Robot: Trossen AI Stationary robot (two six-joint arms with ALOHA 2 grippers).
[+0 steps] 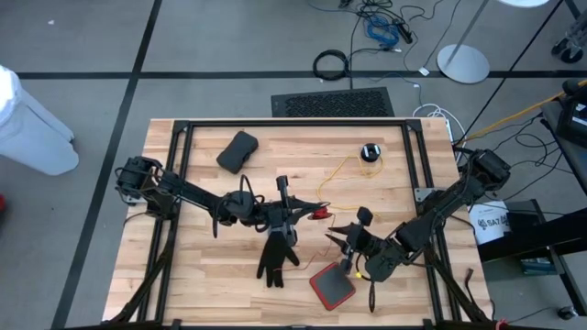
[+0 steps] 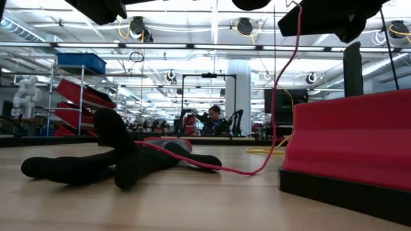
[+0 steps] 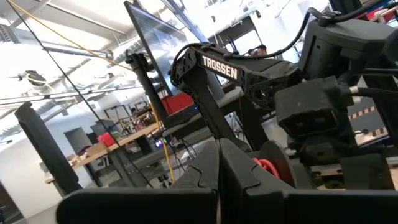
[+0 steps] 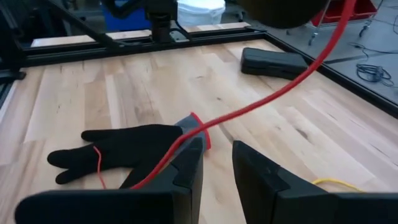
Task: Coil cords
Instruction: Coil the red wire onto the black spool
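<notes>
High view: the left claw (image 1: 295,213) is sitting clenched at centre, the yellow cord (image 1: 341,174) trailing up-right to its puck (image 1: 370,152). The right claw (image 1: 347,246), lower right, is hovering released beside a red cord (image 1: 321,246).

Right wrist view: red cord crossing above the glove (image 4: 124,149), left of the fingers (image 4: 186,168); closing there risks snagging the glove.

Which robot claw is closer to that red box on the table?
Right. The right gripper hangs just beside the red box; the left gripper is farther off, above the black glove.
</notes>
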